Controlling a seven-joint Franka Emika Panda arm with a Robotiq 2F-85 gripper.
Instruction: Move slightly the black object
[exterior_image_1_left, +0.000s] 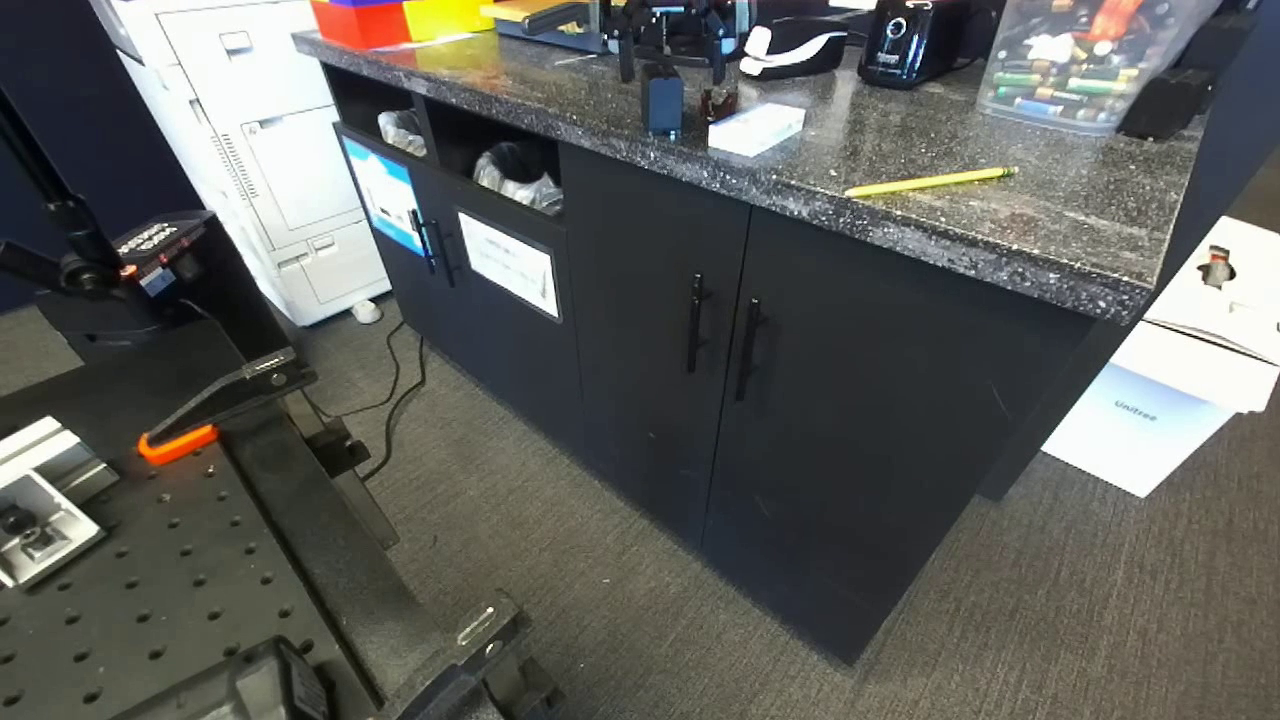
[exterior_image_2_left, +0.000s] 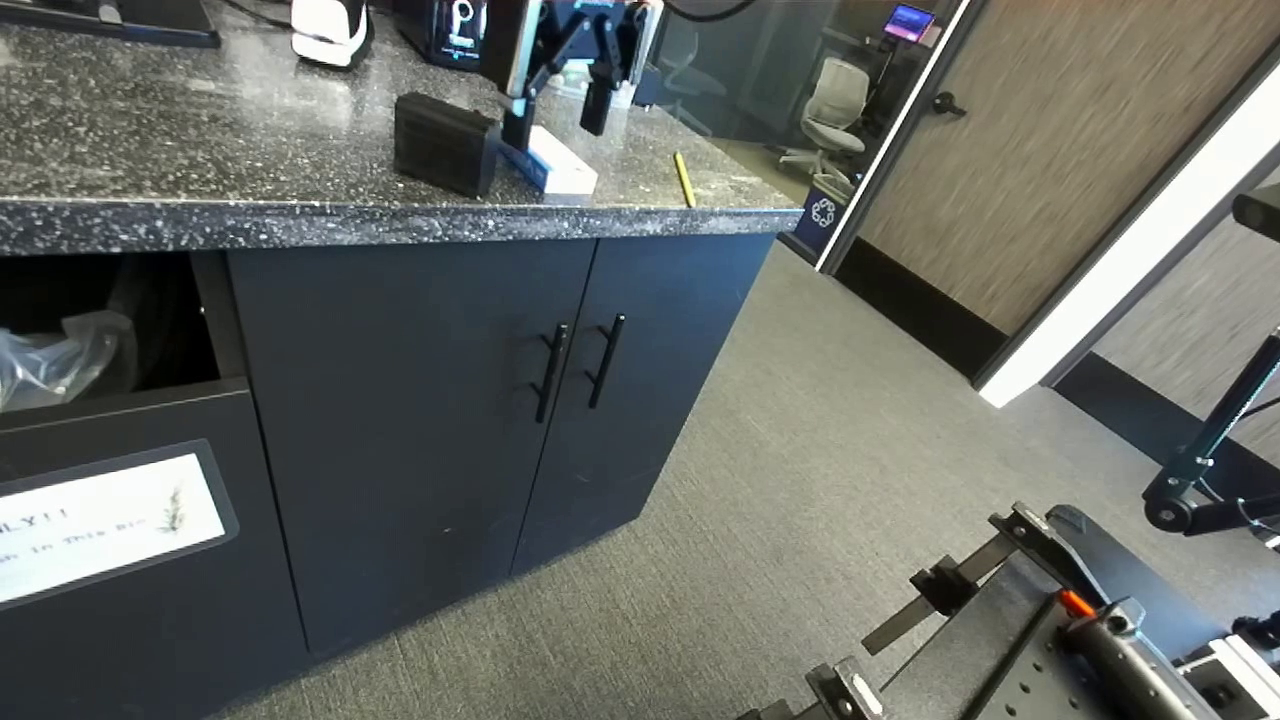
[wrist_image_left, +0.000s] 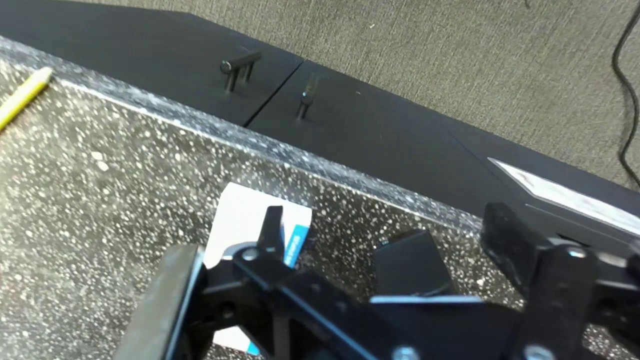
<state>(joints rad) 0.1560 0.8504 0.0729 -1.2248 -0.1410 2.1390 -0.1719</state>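
The black object is a small upright matte block near the front edge of the speckled counter. It also shows in an exterior view and in the wrist view, where its lower part is hidden by the gripper body. My gripper is open, with its fingers pointing down close to the block. In the wrist view the gripper has its fingers wide apart, with the block between their lines and a gap on both sides. In an exterior view the gripper appears beside the block and over the white box.
A white box with a blue side lies beside the block. A yellow pencil lies near the counter's front edge. A clear bin of batteries, a black device and a black-and-white item stand farther back.
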